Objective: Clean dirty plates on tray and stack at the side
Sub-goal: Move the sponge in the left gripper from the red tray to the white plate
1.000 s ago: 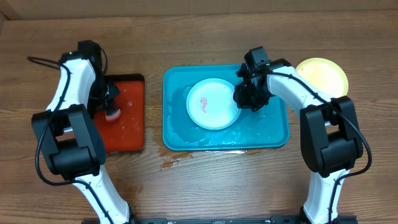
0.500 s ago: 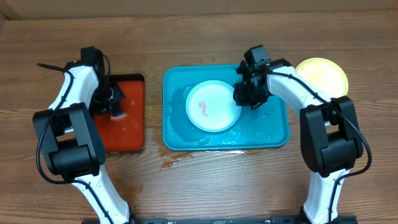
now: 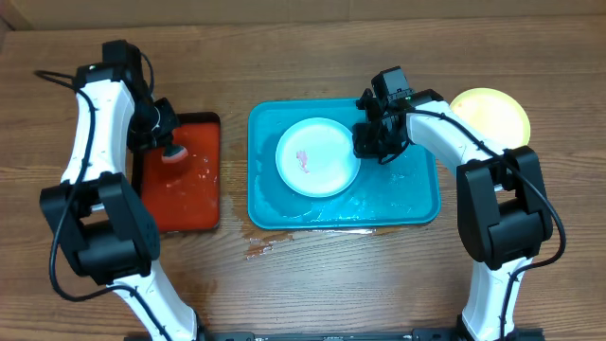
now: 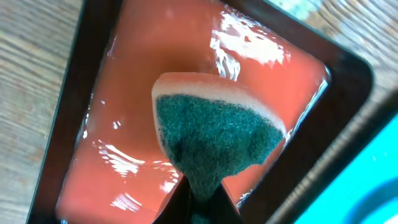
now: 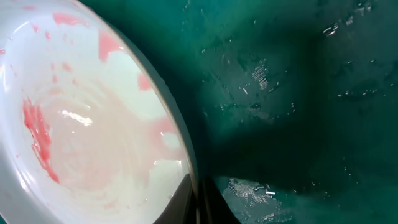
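A mint-rimmed plate (image 3: 318, 158) with a red smear sits in the wet cyan-blue tray (image 3: 270, 204). My right gripper (image 3: 367, 144) is shut on its right rim; the wrist view shows the pale plate (image 5: 93, 124) pinched between the jaws (image 5: 198, 199) over the tray floor (image 5: 298, 93). A yellow-green plate (image 3: 490, 116) lies on the table to the right of the tray. My left gripper (image 3: 163, 144) is shut on a green-and-white sponge (image 4: 211, 134) above the red tray (image 3: 189, 189); jaws (image 4: 200, 202).
The red black-rimmed tray (image 4: 124, 74) holds a film of water. A water spill (image 3: 275, 242) lies on the wooden table in front of the cyan tray. A cardboard wall runs along the table's far edge.
My left gripper has lifted the sponge and moved it toward the far left corner of the red tray. My right gripper has slid the plate slightly left in the cyan tray.
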{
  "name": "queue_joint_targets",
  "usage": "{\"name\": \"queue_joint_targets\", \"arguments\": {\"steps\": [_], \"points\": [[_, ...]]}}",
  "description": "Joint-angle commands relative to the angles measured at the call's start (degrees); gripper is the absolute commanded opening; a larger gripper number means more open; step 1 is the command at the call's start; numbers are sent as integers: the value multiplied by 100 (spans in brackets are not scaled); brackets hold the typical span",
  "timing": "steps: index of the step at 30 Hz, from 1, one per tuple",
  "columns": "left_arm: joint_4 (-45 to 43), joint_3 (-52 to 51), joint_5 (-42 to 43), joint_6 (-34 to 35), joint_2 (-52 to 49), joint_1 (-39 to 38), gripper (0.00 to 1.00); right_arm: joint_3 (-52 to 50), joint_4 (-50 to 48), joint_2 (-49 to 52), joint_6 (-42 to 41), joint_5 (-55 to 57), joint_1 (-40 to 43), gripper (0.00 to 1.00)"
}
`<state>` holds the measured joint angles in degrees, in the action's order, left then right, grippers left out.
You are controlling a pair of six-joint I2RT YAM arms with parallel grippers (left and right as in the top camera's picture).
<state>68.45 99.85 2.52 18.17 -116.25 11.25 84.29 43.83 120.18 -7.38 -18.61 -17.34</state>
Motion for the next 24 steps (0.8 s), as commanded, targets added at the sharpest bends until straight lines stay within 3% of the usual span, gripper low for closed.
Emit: {"name": "queue_joint_targets", "arguments": {"steps": [1,8,11,18,24], "points": [[24,125,671,-916,142,-111,4,-28,-90,-13,-363,94,-7,4],[105,122,2031,-1585,142,-514,4,-28,136,-15,-361,356,-7,4],[92,122,2048,-1578,142,-879,4,-28,260,-15,-361,358,-7,4],[-479,-15,2020,-728,122,-1906,5,-28,160,-15,-522,356,-7,4],[-1495,-511,1182,269,114,-2933,4,-28,122,-15,-767,361,-7,4]]}}
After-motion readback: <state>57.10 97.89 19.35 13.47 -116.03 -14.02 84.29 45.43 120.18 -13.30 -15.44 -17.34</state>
